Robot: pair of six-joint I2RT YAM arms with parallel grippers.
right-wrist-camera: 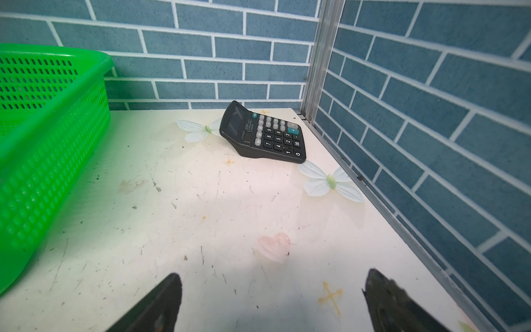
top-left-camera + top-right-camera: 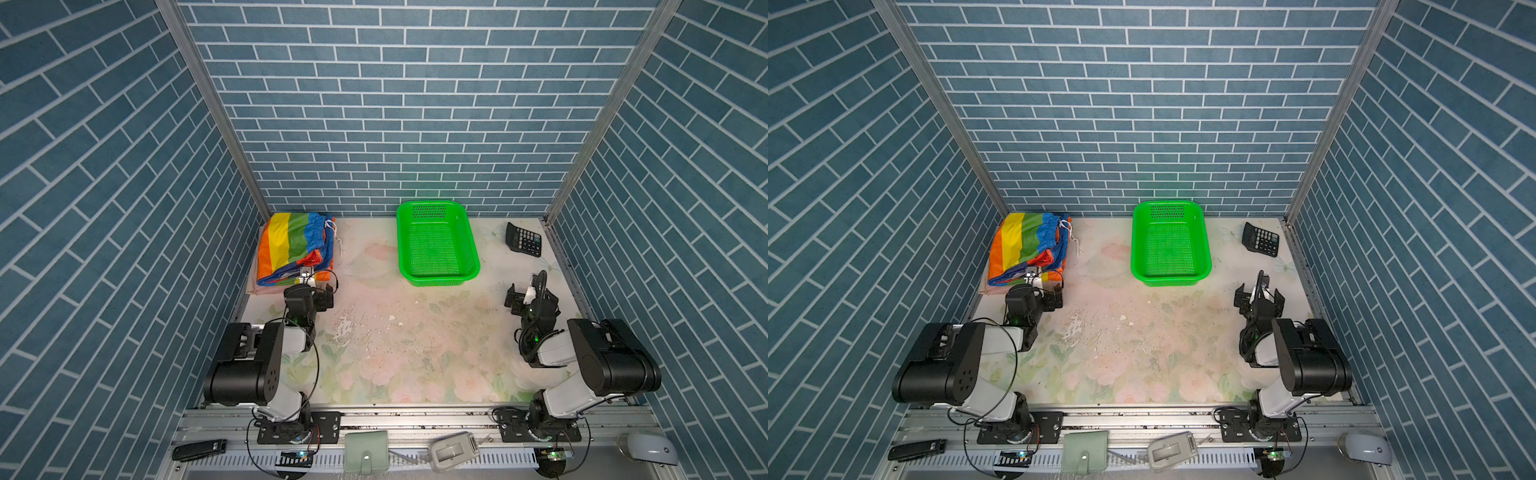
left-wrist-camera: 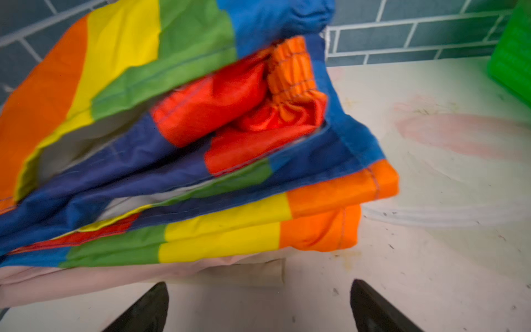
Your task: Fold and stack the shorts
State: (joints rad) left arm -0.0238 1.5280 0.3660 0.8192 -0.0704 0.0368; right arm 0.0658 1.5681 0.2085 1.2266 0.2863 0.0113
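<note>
The rainbow-striped shorts [image 2: 295, 249] [image 2: 1025, 245] lie folded on top of a stack in the back left corner, white cord at the far side. In the left wrist view the striped shorts [image 3: 201, 143] rest on a pale pink cloth layer [image 3: 86, 276], with a beige layer [image 3: 247, 273] under it. My left gripper [image 2: 320, 297] [image 2: 1052, 297] [image 3: 260, 290] stands open just in front of the stack, nothing between its fingers. Over bare table at the right, my right gripper [image 2: 530, 293] [image 2: 1260, 296] [image 1: 274, 277] is open and empty.
A green mesh basket [image 2: 440, 279] [image 2: 1169, 280] [image 1: 43, 172] stands at the back middle. A black calculator [image 2: 523, 240] [image 2: 1261, 240] [image 1: 264, 135] lies in the back right corner. Brick-patterned walls close three sides. A wallet [image 2: 365, 451] and other small items lie on the front rail.
</note>
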